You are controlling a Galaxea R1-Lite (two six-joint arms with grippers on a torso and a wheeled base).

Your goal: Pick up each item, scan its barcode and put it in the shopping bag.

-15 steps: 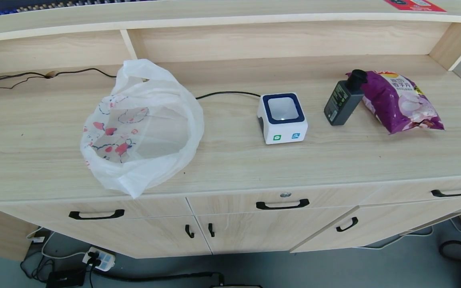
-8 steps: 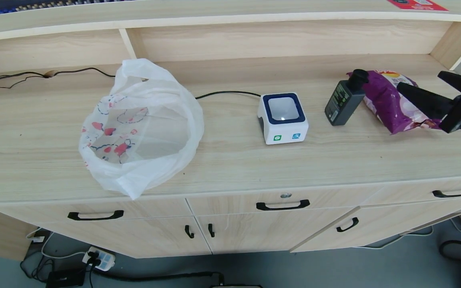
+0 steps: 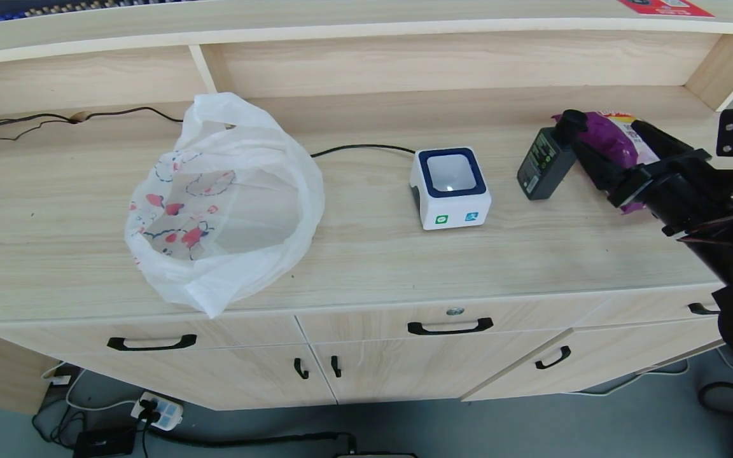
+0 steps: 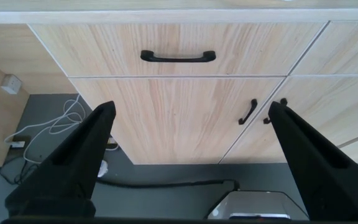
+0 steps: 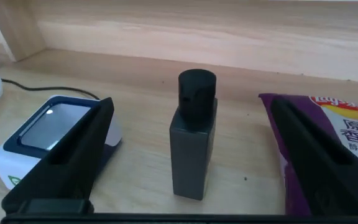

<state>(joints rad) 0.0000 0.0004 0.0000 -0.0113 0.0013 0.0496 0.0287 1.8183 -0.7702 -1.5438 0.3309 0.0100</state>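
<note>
— Bottle (image 3: 548,162) first: where does the head camera put it?
— Upright on the counter (image 3: 373,254), at about 2 o'clock from the scanner (image 3: 450,187). It is dark, with a black cap. The purple chip bag (image 3: 599,135) lies just beside it, at its 3 o'clock.
— And the shopping bag (image 3: 223,197)?
— At 9 o'clock from the scanner and well apart from it, with its mouth open. A black cable (image 3: 354,148) leaves the scanner's back toward 10 o'clock and passes behind the bag.
— What is the right claw (image 3: 609,140) doing?
— It hangs over the chip bag, its arm lying toward 4 o'clock of the bottle. The fingers are spread and grip nothing. One fingertip is near the bottle's cap, the other over the far part of the chip bag.
— Now the left wrist camera.
— The left claw (image 4: 191,109) is spread wide and empty. It faces the cupboard front below the counter's edge: a drawer handle (image 4: 178,57), two small door handles (image 4: 247,112), and cords (image 4: 61,124) on the floor.
— And the right wrist camera?
— The right claw (image 5: 192,104) is spread here too. The bottle (image 5: 194,149) stands upright ahead of it, in line with the gap between the fingers, touching neither. The scanner (image 5: 48,134) sits past one finger, and the chip bag (image 5: 347,130) lies behind the other. There is bare counter between the bottle and each of them.
</note>
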